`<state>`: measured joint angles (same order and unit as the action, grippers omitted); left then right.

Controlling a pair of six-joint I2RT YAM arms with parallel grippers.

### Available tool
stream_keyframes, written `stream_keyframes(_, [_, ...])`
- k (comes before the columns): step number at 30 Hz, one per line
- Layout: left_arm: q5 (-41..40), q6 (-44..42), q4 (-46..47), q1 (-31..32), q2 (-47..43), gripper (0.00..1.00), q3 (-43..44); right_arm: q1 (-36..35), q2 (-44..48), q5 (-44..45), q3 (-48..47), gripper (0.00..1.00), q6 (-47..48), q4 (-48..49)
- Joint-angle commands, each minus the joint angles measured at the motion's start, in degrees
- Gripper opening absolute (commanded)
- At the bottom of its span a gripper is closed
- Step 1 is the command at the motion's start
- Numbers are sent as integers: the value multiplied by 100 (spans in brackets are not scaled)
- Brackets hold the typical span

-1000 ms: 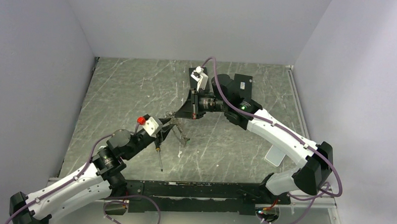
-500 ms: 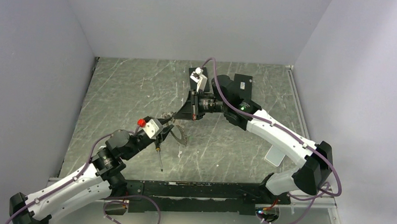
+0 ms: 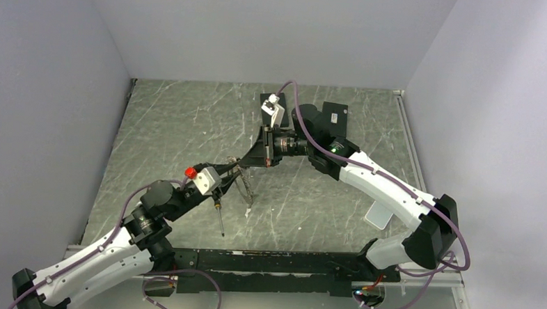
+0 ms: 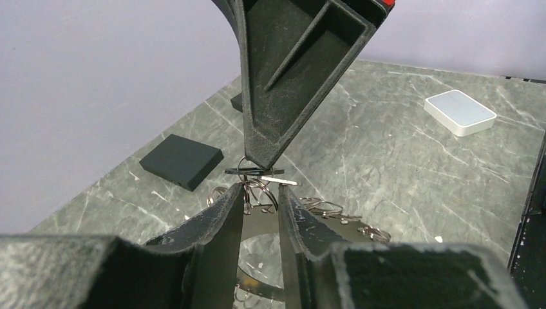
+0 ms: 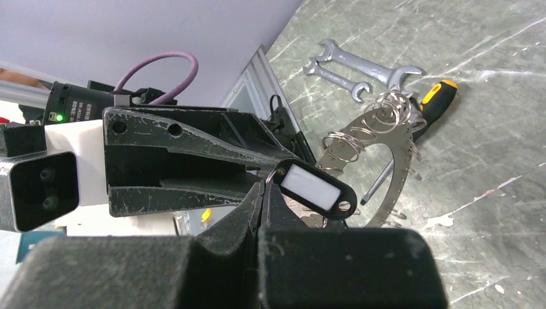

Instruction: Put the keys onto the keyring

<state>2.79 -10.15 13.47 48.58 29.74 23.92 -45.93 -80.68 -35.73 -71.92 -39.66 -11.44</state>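
Note:
The keyring (image 5: 394, 168) is a flat grey metal hoop, held tilted up off the table. Small wire rings (image 5: 386, 116) and short tooth-like keys (image 5: 413, 172) hang along its rim. It shows edge-on in the top view (image 3: 245, 189). My left gripper (image 4: 261, 191) is nearly shut, but not gripping the hoop. My right gripper (image 5: 261, 188) is shut on the small wire ring of a black tag with a white label (image 5: 312, 187). It holds the tag just above the left fingertips (image 4: 254, 172). Both grippers meet at the table's middle (image 3: 239, 165).
Two silver wrenches (image 5: 348, 67) and a yellow-and-black screwdriver (image 5: 438, 96) lie near the hoop; the screwdriver also shows in the top view (image 3: 220, 218). A black box (image 4: 181, 161) and a white box (image 4: 460, 112) lie further off. Grey walls enclose the table.
My left gripper has risen slightly, and the hoop now stands more edge-on. The right gripper has barely moved.

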Motion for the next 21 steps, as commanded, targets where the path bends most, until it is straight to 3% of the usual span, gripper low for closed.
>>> stream_keyframes(1, [205, -80, 225, 27, 6, 31, 248, 23, 52, -164, -72, 0, -103, 513])
stream_keyframes(21, [203, 121, -182, 80, -274, 29, 229, 225, 253, -141, -22, 0, -210, 687])
